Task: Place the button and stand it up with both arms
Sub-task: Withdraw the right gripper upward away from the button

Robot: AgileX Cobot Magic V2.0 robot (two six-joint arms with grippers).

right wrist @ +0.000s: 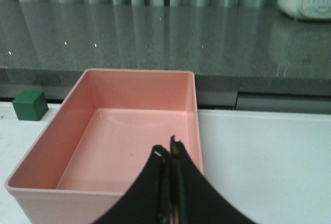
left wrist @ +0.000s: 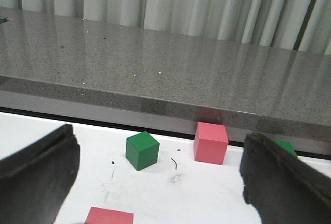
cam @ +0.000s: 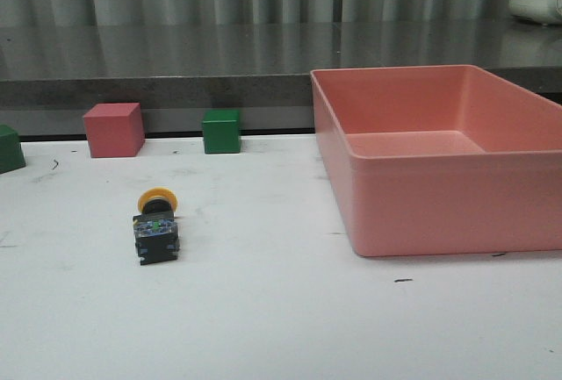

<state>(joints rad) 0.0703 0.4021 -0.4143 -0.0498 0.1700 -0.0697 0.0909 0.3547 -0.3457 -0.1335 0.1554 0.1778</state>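
The button [cam: 156, 224] lies on its side on the white table, left of centre in the front view, its yellow cap pointing away and its clear bottom facing the camera. No arm shows in the front view. My left gripper [left wrist: 158, 182] is open and empty, its two dark fingers [left wrist: 36, 177] wide apart above the table; the button is not in its view. My right gripper [right wrist: 168, 151] is shut and empty, its tips pointing towards the pink bin [right wrist: 111, 146].
A large empty pink bin [cam: 439, 196] fills the right side. A pink cube [cam: 113, 129] and a green cube [cam: 220, 131] stand at the table's back edge, another green cube [cam: 9, 148] at far left. A grey counter runs behind.
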